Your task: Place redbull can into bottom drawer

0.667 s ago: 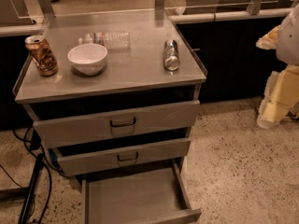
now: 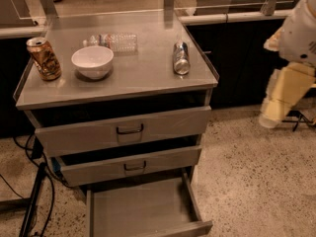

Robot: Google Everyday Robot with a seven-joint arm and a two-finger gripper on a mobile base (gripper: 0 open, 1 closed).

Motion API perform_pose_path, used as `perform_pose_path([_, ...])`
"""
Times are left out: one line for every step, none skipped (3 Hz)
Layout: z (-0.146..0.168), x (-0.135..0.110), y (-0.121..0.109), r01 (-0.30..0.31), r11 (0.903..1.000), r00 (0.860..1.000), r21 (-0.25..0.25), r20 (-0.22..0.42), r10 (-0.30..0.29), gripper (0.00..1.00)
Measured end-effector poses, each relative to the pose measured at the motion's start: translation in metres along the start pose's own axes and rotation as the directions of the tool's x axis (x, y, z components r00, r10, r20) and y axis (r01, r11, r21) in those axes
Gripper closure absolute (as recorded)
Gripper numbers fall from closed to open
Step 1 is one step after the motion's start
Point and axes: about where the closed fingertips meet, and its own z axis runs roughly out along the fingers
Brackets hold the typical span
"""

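Gripper (image 2: 270, 118) hanging at three o'clock of the cabinet (image 2: 123, 90), edged slightly toward nine o'clock since before; it's open and empty. Redbull can (image 2: 181, 58) unmoved on the top's three o'clock side. Bottom drawer (image 2: 143, 209) pulled out at six o'clock.

The gripper (image 2: 274, 112), far right, is blurred; the bottom drawer (image 2: 143, 207) runs off-frame below.

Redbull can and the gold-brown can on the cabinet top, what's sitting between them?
In the camera view, the white bowl sits between the redbull can and gold-brown can; a clear plastic bottle lies just behind. The gripper hangs right of the cabinet.
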Motion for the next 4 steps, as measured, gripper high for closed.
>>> perform_pose_path([0.023,-0.026,-0.024,-0.03,0.9977,0.997,-0.061,-0.076,0.025,0.0])
perform_pose_path([0.023,-0.029,-0.025,-0.026,0.9977,0.997,-0.062,-0.076,0.021,0.0])
perform_pose_path([0.045,-0.042,-0.038,-0.107,0.987,0.992,-0.12,-0.075,0.098,0.0])
perform_pose_path([0.078,-0.06,-0.074,-0.227,0.9602,0.973,-0.162,-0.079,0.217,0.0])
